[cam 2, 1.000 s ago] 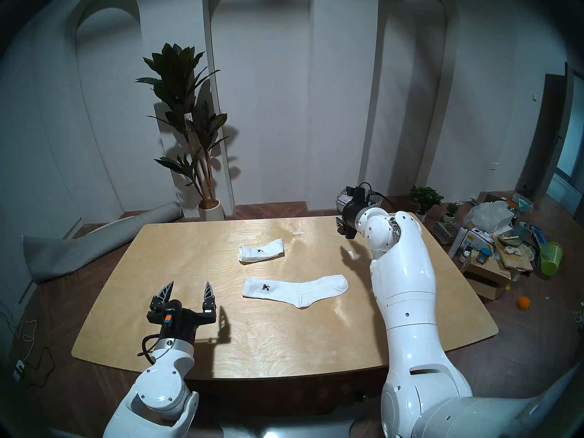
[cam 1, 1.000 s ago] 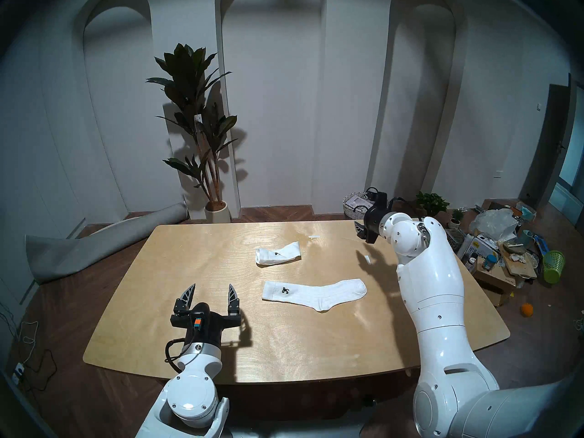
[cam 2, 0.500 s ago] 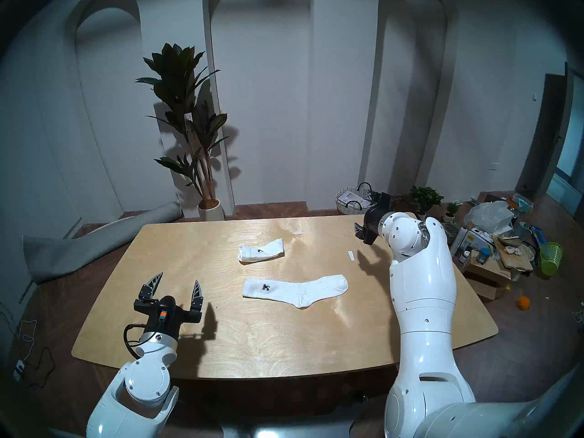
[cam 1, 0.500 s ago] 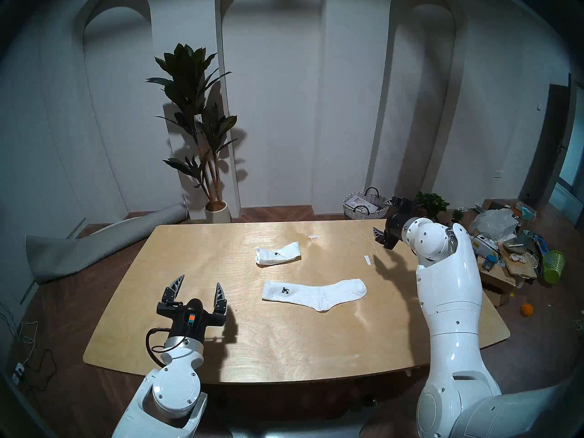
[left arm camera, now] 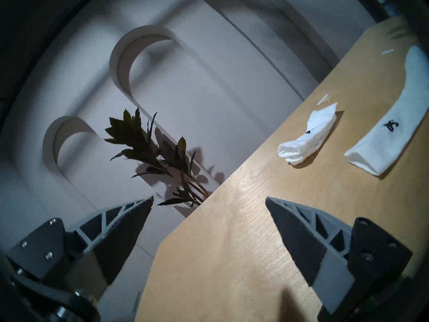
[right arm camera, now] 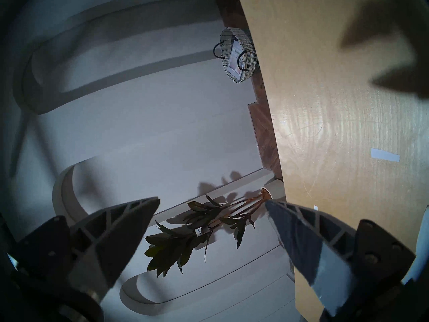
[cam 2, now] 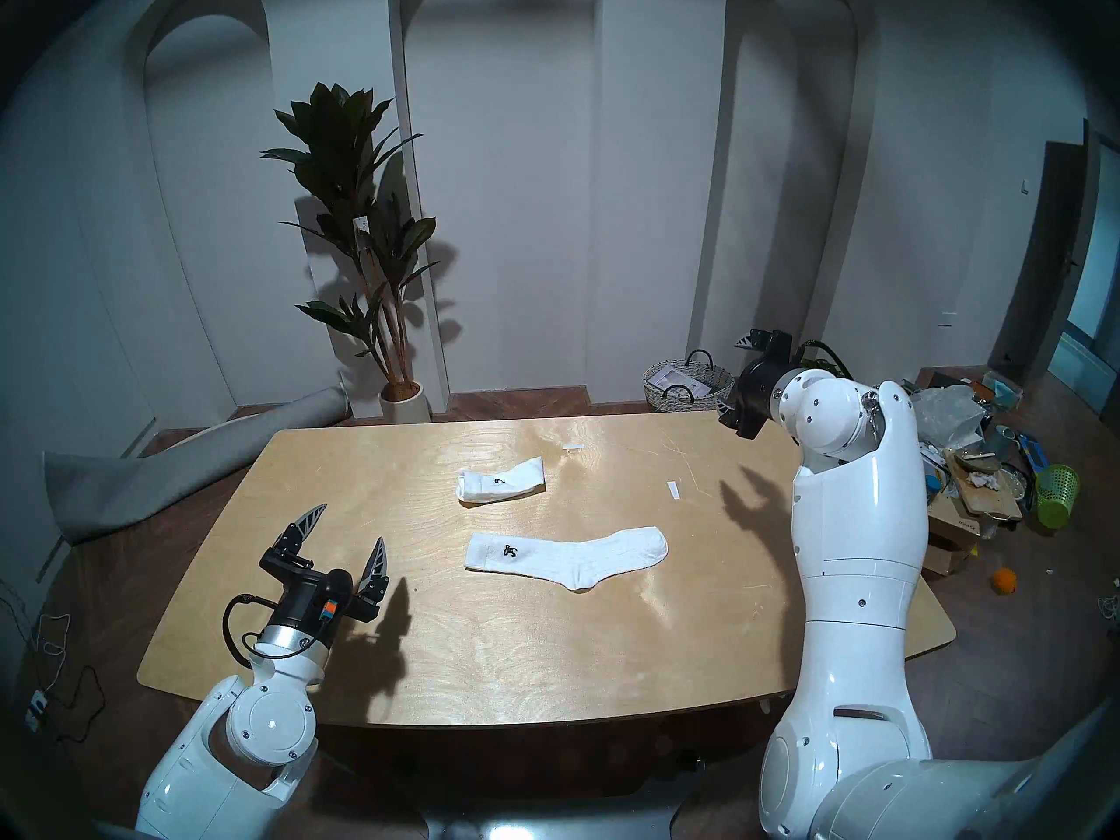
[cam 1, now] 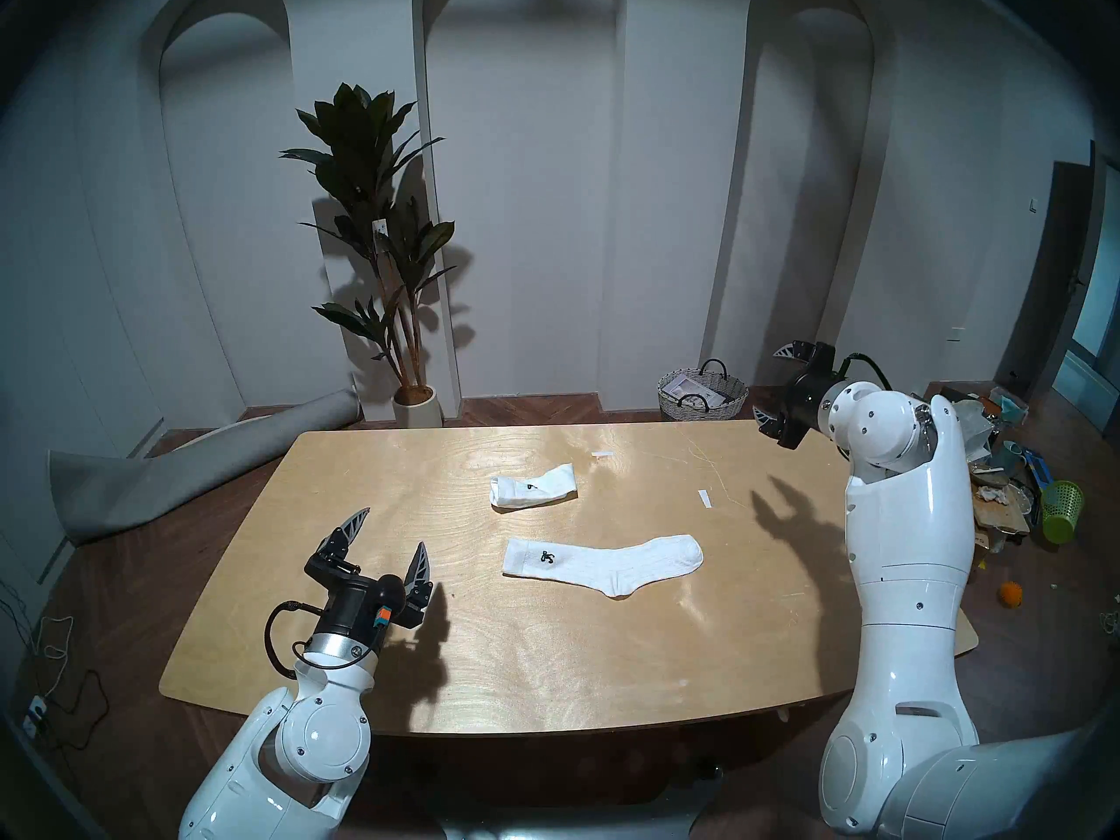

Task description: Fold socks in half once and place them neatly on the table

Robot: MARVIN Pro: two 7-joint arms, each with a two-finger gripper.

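Note:
Two white socks lie on the plywood table (cam 1: pixel 545 657). The far sock (cam 1: pixel 532 487) is folded in half; it also shows in the head right view (cam 2: pixel 502 481) and the left wrist view (left arm camera: pixel 306 135). The near sock (cam 1: pixel 606 563) lies flat at full length, its logo near the cuff at the left (cam 2: pixel 570 555) (left arm camera: pixel 394 119). My left gripper (cam 1: pixel 393 532) (cam 2: pixel 350 526) (left arm camera: pixel 209 199) is open and empty above the table's near left, well left of the flat sock. My right gripper (cam 1: pixel 768 383) (cam 2: pixel 729 375) (right arm camera: pixel 212 200) is open and empty, raised over the far right corner.
Two small white paper strips lie on the table, one right of the socks (cam 1: pixel 704 498) and one behind the folded sock (cam 1: pixel 603 454). A wicker basket (cam 1: pixel 703 393), a potted plant (cam 1: pixel 376 226) and a rolled mat (cam 1: pixel 182 469) stand beyond the table. Floor clutter (cam 1: pixel 1000 475) is at the right.
My right arm has swung right and up, from over the table's far middle-right to its far right corner. My left gripper has drawn back left and tilted. The socks have not moved.

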